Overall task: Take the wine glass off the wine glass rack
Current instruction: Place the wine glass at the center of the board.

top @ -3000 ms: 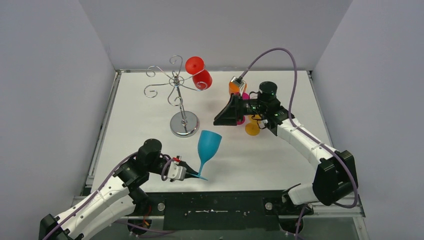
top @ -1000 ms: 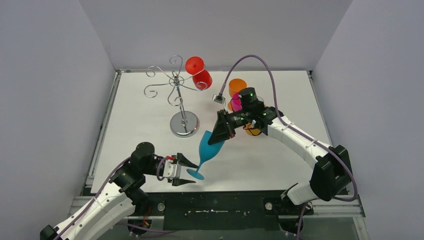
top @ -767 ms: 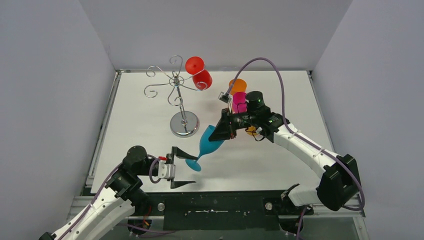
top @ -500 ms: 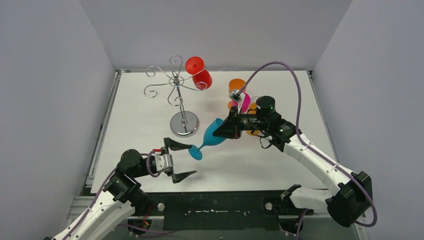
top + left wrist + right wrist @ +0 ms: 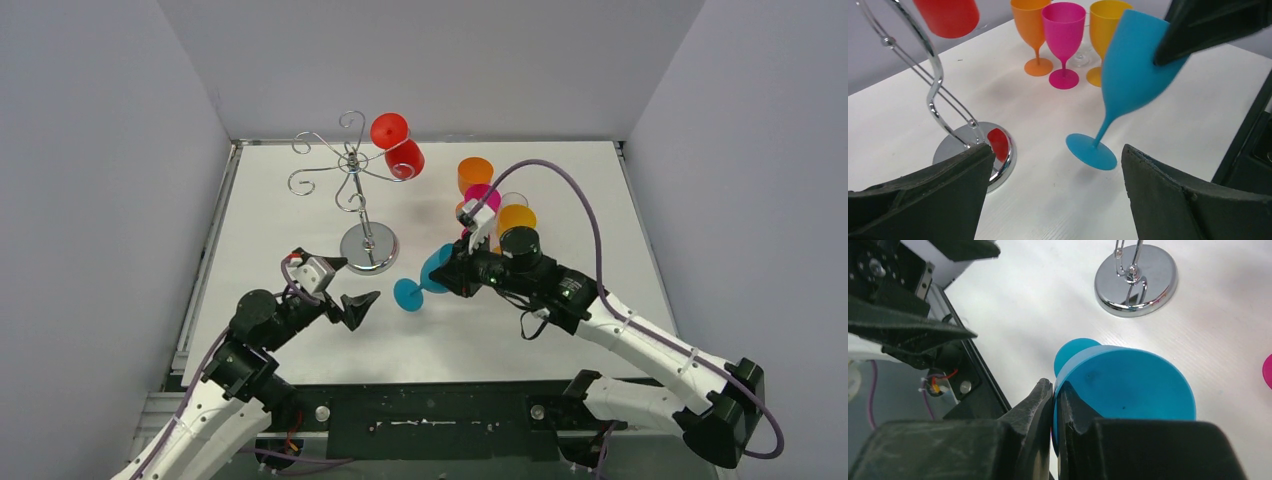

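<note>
– Blue glass (image 5: 428,276): where do we find it?
– Off the rack (image 5: 368,250), near its base. Our right gripper (image 5: 1054,390) pinches its rim.
– And what does the rack hold?
– We see one red glass (image 5: 403,157) hanging from an arm.
– How does the blue one lie?
– Tilted. Its stem slants, with the bowl up toward our right gripper and the foot low toward our left gripper (image 5: 1058,155), whose jaws stand wide apart.

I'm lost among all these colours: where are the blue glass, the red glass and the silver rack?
blue glass (image 5: 1130,75): left wrist view, on its bowl.
red glass (image 5: 406,158): top external view, on its bowl.
silver rack (image 5: 380,256): top external view, on its round base.
</note>
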